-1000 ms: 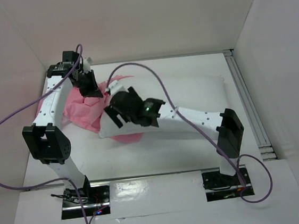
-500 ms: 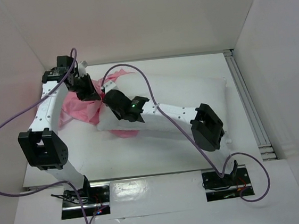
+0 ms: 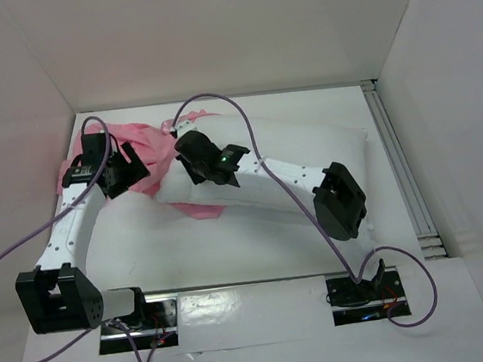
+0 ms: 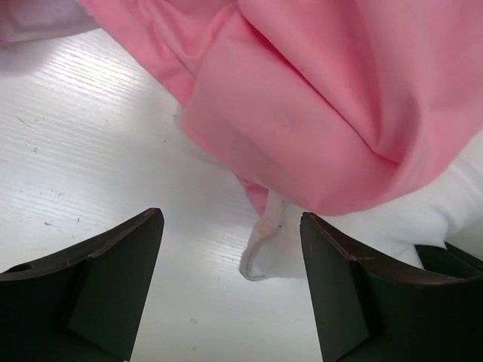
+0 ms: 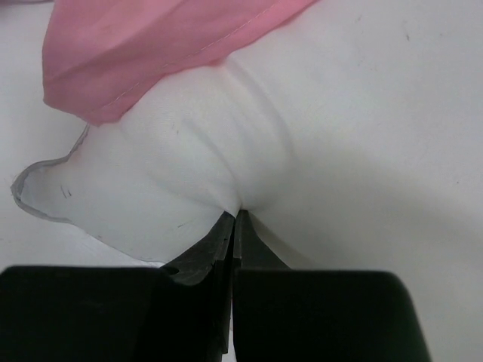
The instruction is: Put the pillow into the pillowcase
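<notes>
1. Pinching a small fold of the pillow (image 5: 339,113) close to one of its corners, the right tool (image 5: 235,219) is clenched tight on the white fabric, which puckers into creases running toward the jaws.
2. The left tool (image 4: 230,220) is released. Its jaws are spread wide with nothing between them, well above the desk (image 4: 90,151) and just beside a folded edge of the pillowcase (image 4: 317,113).
3. The pillow lies across the middle and right of the desk. The pillowcase is bunched at the far left and overlaps only the pillow's left end. Most of the pillow is bare, so the task seems to be at an early stage. Whether the corner is truly inside the mouth cannot be told.
4. The pillow looks light, soft and squashy. A pinch on its cover alone will likely stretch the fabric before the stuffing follows, so a deeper bite at a corner or along the seam should steer it better.
5. The pillowcase is thin, limp and glossy, probably slippery between the jaws. The best hold is on a single layer at the hem of the open end, so that lifting spreads the mouth. Gripping both layers together would hold it shut. The left wrist view does not show whether the nearby fold is that hem.
</notes>
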Motion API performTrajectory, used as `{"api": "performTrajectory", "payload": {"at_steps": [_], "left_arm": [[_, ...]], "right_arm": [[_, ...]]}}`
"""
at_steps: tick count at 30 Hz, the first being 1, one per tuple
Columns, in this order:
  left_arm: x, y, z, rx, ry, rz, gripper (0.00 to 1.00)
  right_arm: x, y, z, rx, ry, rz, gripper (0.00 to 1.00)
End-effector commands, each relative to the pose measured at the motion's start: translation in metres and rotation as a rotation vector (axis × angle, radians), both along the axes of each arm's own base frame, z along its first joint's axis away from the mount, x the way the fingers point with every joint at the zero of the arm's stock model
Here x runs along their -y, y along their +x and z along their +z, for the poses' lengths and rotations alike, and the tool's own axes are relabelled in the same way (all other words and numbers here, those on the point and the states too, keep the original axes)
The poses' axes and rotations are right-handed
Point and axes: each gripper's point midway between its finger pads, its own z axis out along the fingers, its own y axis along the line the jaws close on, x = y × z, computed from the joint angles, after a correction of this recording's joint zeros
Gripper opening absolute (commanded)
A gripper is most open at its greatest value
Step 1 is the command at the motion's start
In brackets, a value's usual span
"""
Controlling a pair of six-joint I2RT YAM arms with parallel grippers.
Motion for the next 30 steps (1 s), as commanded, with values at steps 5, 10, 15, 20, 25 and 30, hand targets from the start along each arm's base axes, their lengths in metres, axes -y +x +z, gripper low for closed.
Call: {"api": "performTrajectory", "payload": {"at_steps": [5,10,15,20,25,30], "left_arm": [[-0.008,0.015,-0.046,0.082,-0.064,0.101,0.89],[-0.002,0.024,-0.064,0.084,-0.131,0.113,0.91],[-0.008,0.045,-0.088,0.09,-0.135,0.143,0.86],[-0.01,0.063,-0.111,0.07,-0.129,0.138,0.78],[-0.011,0.074,-0.109,0.104,-0.123,0.129,0.66],[-0.013,0.078,-0.097,0.135,-0.116,0.133,0.32]], "right_arm": [[0.007,0.006,0.037,0.032,0.073,-0.009,0.0],[0.011,0.007,0.04,0.027,0.077,-0.009,0.0],[0.01,0.005,0.045,0.025,0.095,-0.007,0.0],[0.014,0.008,0.053,0.032,0.103,-0.016,0.0],[0.023,0.011,0.054,0.036,0.098,-0.034,0.0],[0.023,0.011,0.054,0.036,0.098,-0.034,0.0]]}}
